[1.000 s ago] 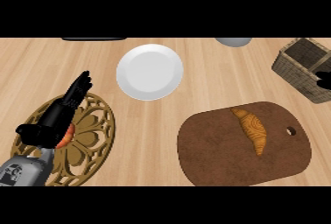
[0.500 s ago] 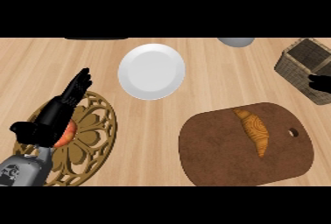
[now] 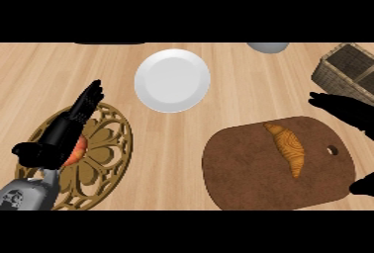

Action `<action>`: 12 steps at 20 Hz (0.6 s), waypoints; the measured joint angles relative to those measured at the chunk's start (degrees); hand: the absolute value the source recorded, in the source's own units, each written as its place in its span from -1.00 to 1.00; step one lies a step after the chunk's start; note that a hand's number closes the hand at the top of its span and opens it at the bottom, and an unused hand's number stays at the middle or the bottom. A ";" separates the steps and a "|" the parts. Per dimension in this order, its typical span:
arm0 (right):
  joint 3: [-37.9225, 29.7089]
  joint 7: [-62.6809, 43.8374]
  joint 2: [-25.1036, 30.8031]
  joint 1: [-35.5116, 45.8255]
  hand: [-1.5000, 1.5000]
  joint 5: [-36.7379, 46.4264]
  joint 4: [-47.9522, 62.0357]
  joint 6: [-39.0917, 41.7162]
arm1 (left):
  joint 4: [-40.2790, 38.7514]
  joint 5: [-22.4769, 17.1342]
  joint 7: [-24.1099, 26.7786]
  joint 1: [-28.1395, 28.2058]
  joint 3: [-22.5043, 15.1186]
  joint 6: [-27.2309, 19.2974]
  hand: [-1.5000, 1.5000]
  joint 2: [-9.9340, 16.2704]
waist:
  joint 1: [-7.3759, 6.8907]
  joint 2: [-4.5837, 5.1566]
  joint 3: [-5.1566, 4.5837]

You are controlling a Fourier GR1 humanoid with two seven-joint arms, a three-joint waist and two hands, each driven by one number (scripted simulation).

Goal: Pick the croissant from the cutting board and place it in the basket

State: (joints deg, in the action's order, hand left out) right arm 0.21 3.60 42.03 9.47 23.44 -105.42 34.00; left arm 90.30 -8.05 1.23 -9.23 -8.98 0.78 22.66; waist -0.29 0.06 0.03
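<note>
A golden croissant (image 3: 287, 147) lies diagonally on the dark brown rounded rectangular cutting board (image 3: 241, 173) at the lower right. The woven basket (image 3: 349, 69) stands at the right edge, partly cut off. My right hand (image 3: 346, 110) comes in from the right edge with straight fingers spread, just right of and above the croissant, not touching it; its thumb tip shows lower at the edge. My left hand (image 3: 67, 128) rests open at the left over a carved wooden trivet (image 3: 110, 148), fingers pointing up.
A white plate (image 3: 172, 80) sits at the top centre. A grey bowl (image 3: 267, 47) is cut off at the top edge. Something orange (image 3: 77, 148) shows under my left hand on the trivet.
My right hand has come into view from the right and moved leftward toward the croissant. The view has shifted slightly. The left hand has stayed in place.
</note>
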 measured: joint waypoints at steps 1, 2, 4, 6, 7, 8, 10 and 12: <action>0.20 1.46 -0.42 0.00 -1.00 1.62 1.21 -0.58 | -0.46 0.62 0.13 -0.27 0.18 -0.07 0.00 -0.61 | 0.04 -0.01 -0.01; 0.58 2.50 -1.13 0.43 -1.00 3.05 2.42 -1.16 | -1.31 1.24 0.41 -0.91 0.33 -0.13 0.00 -1.36 | 0.08 0.00 -0.01; 0.91 4.72 -2.35 -0.56 -1.00 5.88 3.66 -2.90 | -1.40 2.13 0.50 -0.78 0.65 0.18 0.00 -2.04 | 0.15 -0.02 -0.02; 1.33 6.73 -3.74 0.15 -1.00 8.60 6.23 -4.43 | -1.84 2.69 0.77 -0.76 1.26 0.92 0.00 -2.62 | 0.13 -0.02 -0.01; 0.96 7.32 -4.28 -0.34 -1.00 9.29 6.08 -4.54 | -1.29 2.92 0.31 -0.55 1.74 1.18 0.00 -2.88 | 0.16 -0.02 -0.01; 0.54 8.27 -4.56 -0.31 -1.00 9.80 6.44 -4.22 | -1.35 3.37 0.20 -0.63 2.16 1.43 0.00 -3.24 | 0.19 -0.04 -0.01; 0.55 9.00 -5.85 0.45 -1.00 10.90 7.10 -3.98 | -0.17 4.01 -1.35 -0.62 2.32 1.66 0.00 -4.10 | 0.19 -0.05 -0.02; 0.25 9.42 -6.82 1.04 -1.00 11.15 7.16 -3.28 | 0.08 4.53 -1.93 -0.72 3.05 2.18 0.00 -4.22 | 0.19 -0.07 -0.04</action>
State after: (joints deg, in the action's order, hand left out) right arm 0.46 13.02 35.20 10.51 34.59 -98.25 30.72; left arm 90.38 -3.52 -0.70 -9.95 -5.94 2.95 18.45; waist -0.10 -0.01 -0.01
